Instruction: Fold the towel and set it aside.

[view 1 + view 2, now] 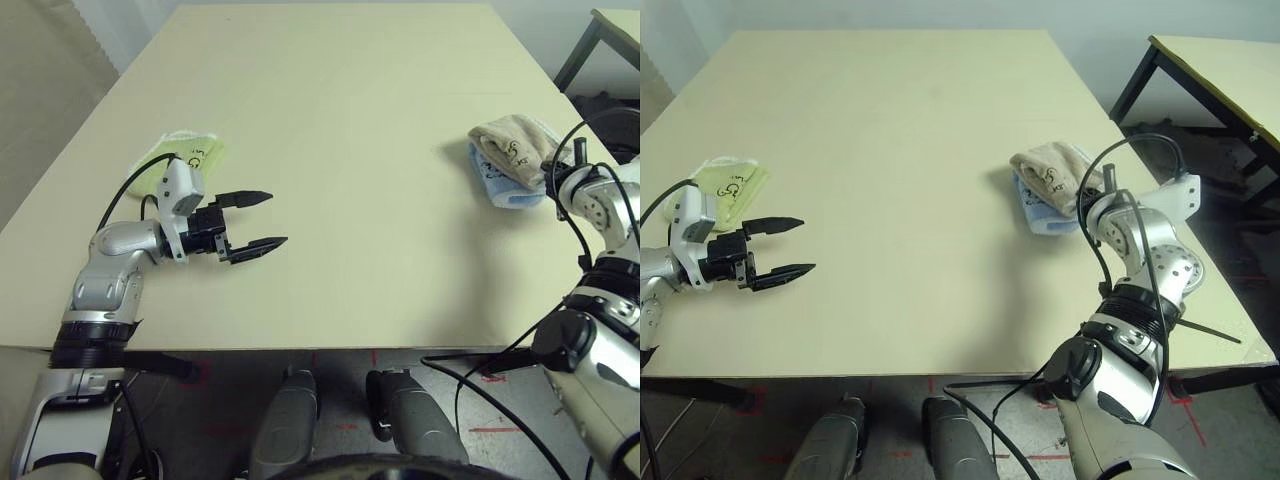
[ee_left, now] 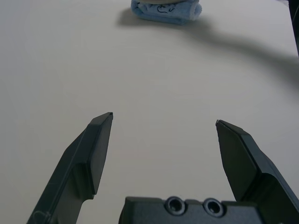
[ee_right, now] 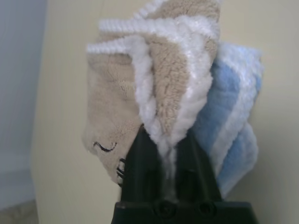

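The beige-tan towel lies folded in a bundle near the table's right edge, resting on top of a light blue towel. My right gripper reaches it from the right side. Its black fingers are shut on the towel's white stitched edging, with the light blue towel just beside. An embroidered logo shows on the beige cloth. My left gripper hovers low over the left part of the table, far from the towels, open with nothing between its fingers.
A light green towel lies folded at the table's left edge, behind my left wrist. A second table with black legs stands to the right. Black cables loop around my right arm. The cream tabletop stretches wide between the arms.
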